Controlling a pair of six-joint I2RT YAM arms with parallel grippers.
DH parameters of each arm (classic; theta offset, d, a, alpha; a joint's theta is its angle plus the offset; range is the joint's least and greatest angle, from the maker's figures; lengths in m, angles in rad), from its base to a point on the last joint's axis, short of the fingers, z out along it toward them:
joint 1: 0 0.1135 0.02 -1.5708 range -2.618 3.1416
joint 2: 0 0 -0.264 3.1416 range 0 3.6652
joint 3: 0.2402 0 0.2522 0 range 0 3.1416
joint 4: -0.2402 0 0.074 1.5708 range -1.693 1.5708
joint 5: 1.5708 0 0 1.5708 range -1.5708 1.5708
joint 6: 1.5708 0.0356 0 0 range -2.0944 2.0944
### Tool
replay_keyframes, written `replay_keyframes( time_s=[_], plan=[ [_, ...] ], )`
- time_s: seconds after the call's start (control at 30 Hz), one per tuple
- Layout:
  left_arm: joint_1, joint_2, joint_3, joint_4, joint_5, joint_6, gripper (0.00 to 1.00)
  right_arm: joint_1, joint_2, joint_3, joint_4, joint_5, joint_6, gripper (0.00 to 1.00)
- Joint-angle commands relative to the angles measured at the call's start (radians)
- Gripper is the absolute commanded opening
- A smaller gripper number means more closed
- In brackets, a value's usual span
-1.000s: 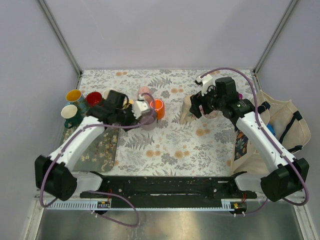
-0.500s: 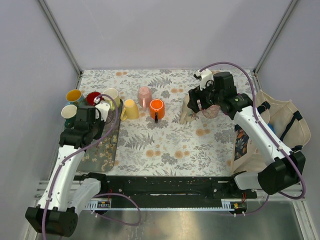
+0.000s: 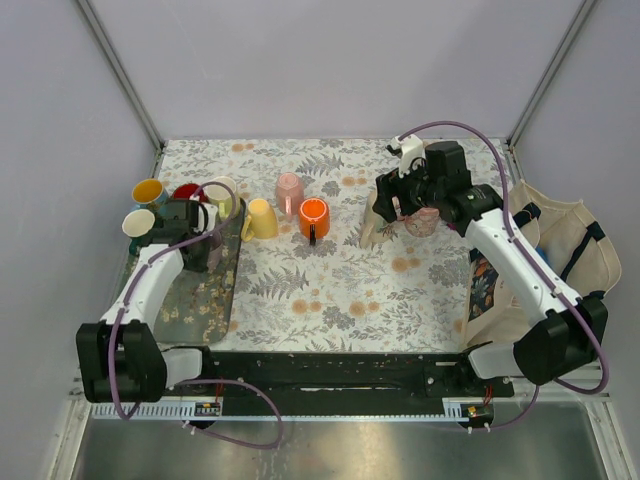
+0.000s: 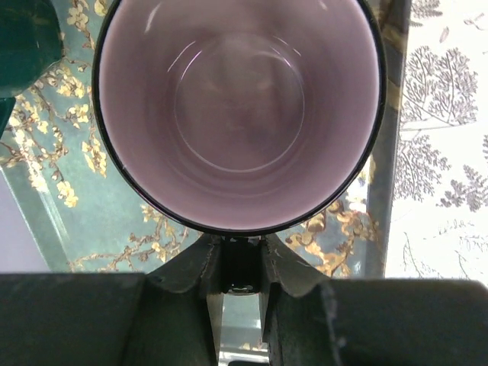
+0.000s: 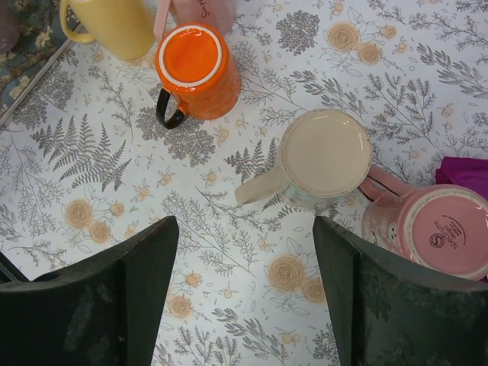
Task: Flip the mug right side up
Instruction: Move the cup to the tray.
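Note:
A dark mug with a lilac inside (image 4: 238,114) stands mouth up over the teal tray (image 4: 91,229). My left gripper (image 4: 242,267) is shut on its handle. In the top view this mug (image 3: 212,248) and my left gripper (image 3: 200,238) are at the tray's far right part. My right gripper (image 5: 244,290) is open and empty, high above the table (image 3: 400,208). Below it, ahead of the fingers, a cream mug (image 5: 322,156) and a pink mug (image 5: 446,232) stand upside down. An orange mug (image 5: 189,69) is also upside down.
A yellow mug (image 3: 258,218) stands upside down beside the orange one (image 3: 313,215), with a pale pink mug (image 3: 289,190) behind. Several upright mugs (image 3: 148,190) crowd the tray's far end (image 3: 200,300). A cloth bag (image 3: 550,250) lies at the right edge.
My left arm has swung left from beside the orange mug, carrying the dark mug to the tray. My right gripper has shifted slightly back and stayed open.

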Motion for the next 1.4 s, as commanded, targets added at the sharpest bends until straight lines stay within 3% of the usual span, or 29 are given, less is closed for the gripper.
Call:
replay_keyframes(
  time_s=[0.0, 0.4, 1.23, 1.37],
  plan=[
    [0.051, 0.035, 0.012, 0.197, 0.061, 0.005, 0.00, -0.007, -0.055, -0.012, 0.040, 0.006, -0.006, 0.80],
    [0.188, 0.233, 0.084, 0.250, 0.153, 0.029, 0.00, -0.008, -0.054, -0.003, 0.040, 0.022, -0.020, 0.81],
    [0.317, 0.299, 0.059, 0.240, 0.096, 0.206, 0.00, -0.008, -0.028, -0.011, 0.051, 0.003, -0.009, 0.81],
    [0.324, 0.322, 0.065, 0.229, 0.095, 0.221, 0.09, -0.008, -0.029, -0.015, 0.054, 0.003, -0.009, 0.81]
  ],
)
